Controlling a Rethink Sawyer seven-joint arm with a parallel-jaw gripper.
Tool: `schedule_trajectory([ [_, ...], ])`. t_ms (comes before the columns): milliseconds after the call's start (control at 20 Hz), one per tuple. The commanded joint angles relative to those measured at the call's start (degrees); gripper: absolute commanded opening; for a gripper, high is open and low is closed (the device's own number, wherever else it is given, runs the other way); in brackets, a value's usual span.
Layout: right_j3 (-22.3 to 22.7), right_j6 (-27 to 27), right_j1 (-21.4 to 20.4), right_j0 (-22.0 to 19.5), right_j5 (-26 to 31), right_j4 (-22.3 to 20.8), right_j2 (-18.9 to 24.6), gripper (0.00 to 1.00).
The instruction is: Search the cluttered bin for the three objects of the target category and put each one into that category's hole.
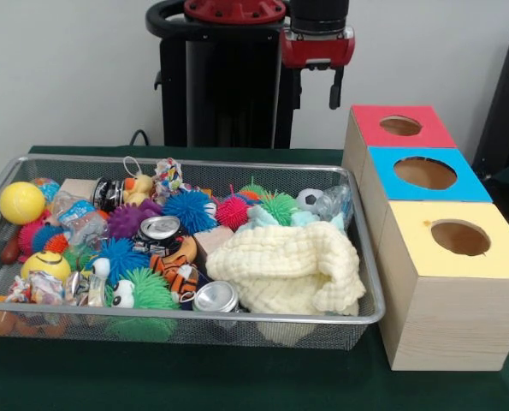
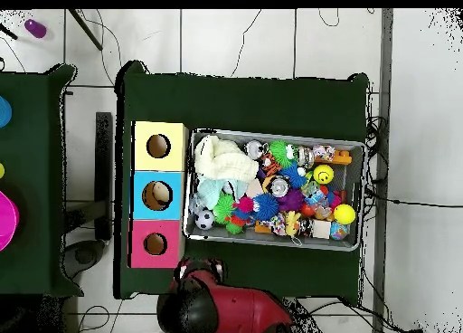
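Observation:
The wire mesh bin fills the left of the table and is packed with toys; it also shows in the overhead view. A yellow duck plush lies near the bin's far wall. An orange-black striped tiger plush lies near the front, between spiky balls and a can. The red-surround hole is the farthest opening on the wooden box, also seen from overhead. My gripper hangs open and empty high above the table's far edge, behind the bin and left of the red hole.
A cream knitted cloth covers the bin's right part. Spiky balls, drink cans and a yellow ball crowd the remainder. The blue-surround hole and yellow-surround hole lie nearer the camera on the box.

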Motion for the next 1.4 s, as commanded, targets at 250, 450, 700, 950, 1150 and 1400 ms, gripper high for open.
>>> schedule_trajectory([
  [250, -12.6, 5.0, 4.4, 0.2, 15.7, 0.9, -1.7, 1.0],
  [450, -15.5, 6.4, 5.7, 0.3, 23.2, 1.8, -2.1, 1.0],
  [700, -16.3, 5.8, 4.5, -1.5, 19.4, 0.7, 0.7, 1.0],
  [950, -17.6, 4.3, 3.1, -2.2, 13.4, -2.3, 1.3, 1.0],
  [1150, -16.4, 3.2, 1.7, -4.4, 7.7, -3.7, 4.2, 1.0],
  [1400, -15.4, 2.6, -0.6, -6.6, 1.1, -7.5, 7.4, 1.0],
])
